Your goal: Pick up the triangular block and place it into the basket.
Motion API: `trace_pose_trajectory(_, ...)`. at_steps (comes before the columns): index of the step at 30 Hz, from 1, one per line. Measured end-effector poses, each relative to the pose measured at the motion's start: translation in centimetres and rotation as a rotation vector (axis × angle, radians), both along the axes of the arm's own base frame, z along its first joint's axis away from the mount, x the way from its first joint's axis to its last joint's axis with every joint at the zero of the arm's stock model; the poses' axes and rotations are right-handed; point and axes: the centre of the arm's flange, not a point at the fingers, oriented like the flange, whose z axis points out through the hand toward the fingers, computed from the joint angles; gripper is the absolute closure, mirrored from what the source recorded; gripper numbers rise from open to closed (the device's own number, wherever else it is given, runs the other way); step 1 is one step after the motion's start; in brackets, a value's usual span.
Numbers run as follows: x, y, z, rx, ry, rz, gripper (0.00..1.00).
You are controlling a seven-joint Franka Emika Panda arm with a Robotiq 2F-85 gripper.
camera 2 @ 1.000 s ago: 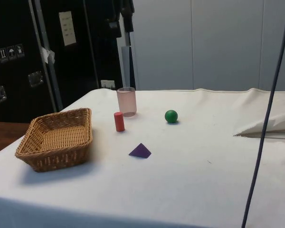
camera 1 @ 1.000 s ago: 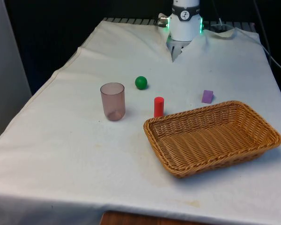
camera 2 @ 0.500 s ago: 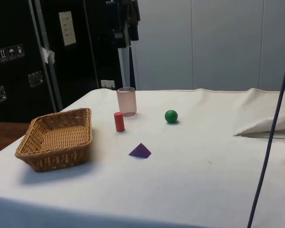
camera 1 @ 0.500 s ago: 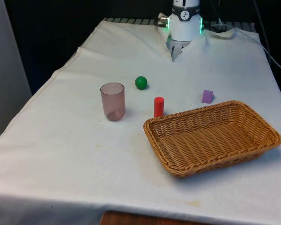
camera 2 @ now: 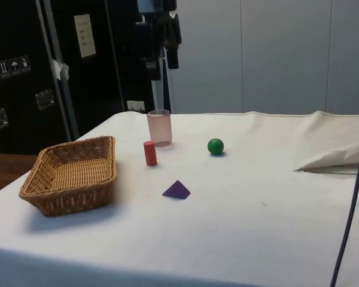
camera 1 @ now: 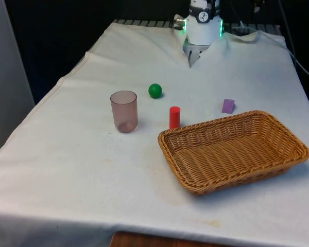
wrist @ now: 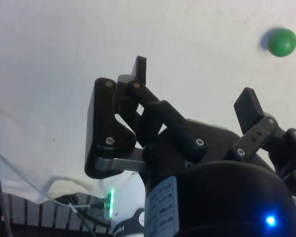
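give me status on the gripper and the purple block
Gripper high over the cloth, jaws open, empty. Purple triangular block on the table beside the basket, untouched. Red cylinder stands nearby, not blocking.

The claw (wrist: 192,94) is matte black, built of blocky angular links joined by small silver screws. Behind it sits a rounded black housing bearing a pale printed label. The arm's white base (camera 1: 203,28) carries green lights.
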Motion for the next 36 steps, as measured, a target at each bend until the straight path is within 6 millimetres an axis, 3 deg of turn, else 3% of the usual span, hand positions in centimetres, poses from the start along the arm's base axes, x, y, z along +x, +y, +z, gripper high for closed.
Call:
trace_pose_trajectory(11, 0.5, 1.2, -2.1, -0.003, 0.002, -0.034, 0.00)
trace_pose_trajectory(26, -1.6, 3.0, -6.3, 0.011, -0.035, -0.072, 0.00)
trace_pose_trajectory(36, -2.1, 2.9, -9.9, 0.016, -0.043, -0.064, 0.00)
